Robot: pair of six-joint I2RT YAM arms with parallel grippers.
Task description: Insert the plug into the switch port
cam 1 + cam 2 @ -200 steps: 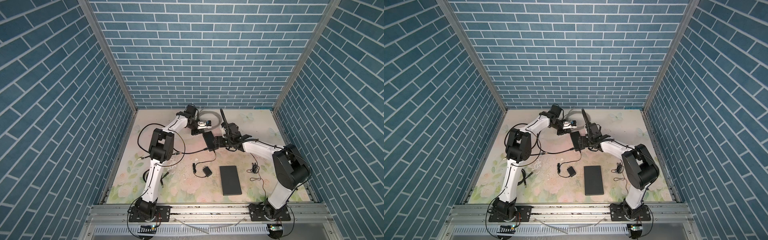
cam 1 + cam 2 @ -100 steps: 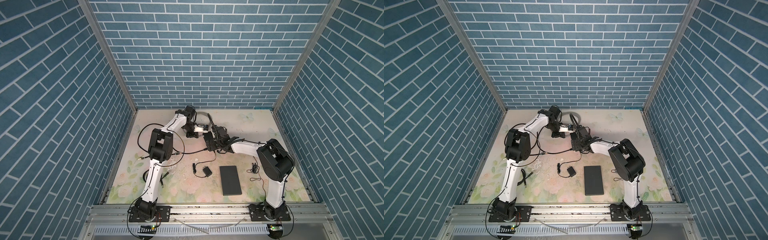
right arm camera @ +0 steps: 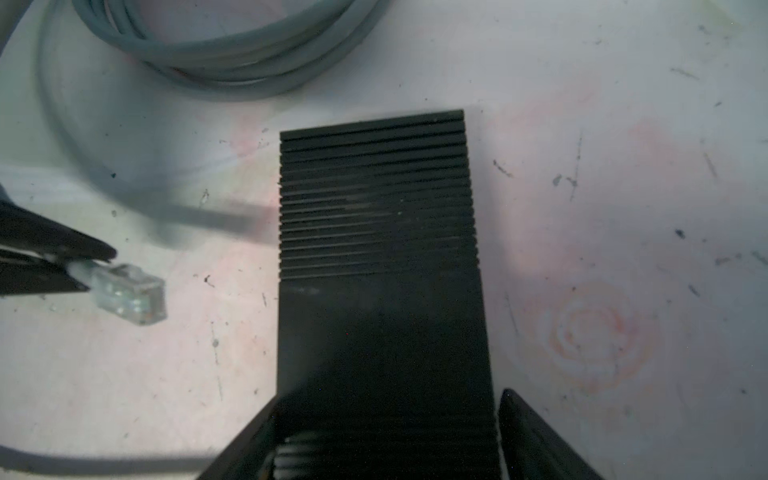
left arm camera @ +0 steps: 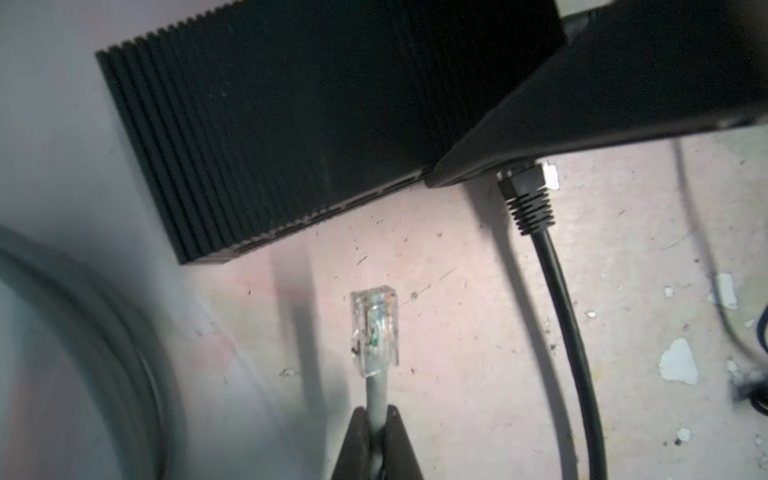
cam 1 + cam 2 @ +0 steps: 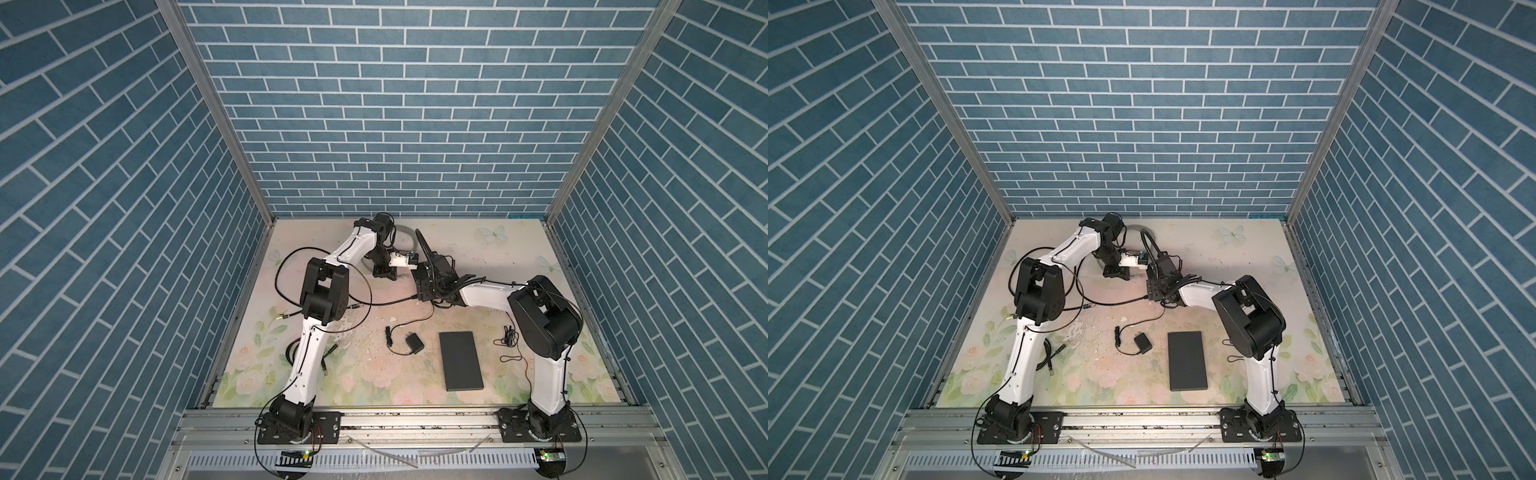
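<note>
The plug is a clear network connector on a grey cable. My left gripper is shut on that cable just behind the plug, which hangs free a short way from the switch's port face. The switch is a black ribbed box lying on the table at the back centre. My right gripper straddles its near end, one finger on each long side, not closed on it. In the right wrist view the plug lies beside the switch, apart from it. The ports themselves show only as dark slots.
A black cable is plugged into the switch under my right finger. The grey cable's coil lies behind the switch. Nearer the front lie a second flat black box, a small power adapter and thin loose leads.
The right arm's elbow has swung in towards the middle while its gripper stays at the switch. The left gripper still holds the cable next to the switch, but has moved a short way sideways and down.
</note>
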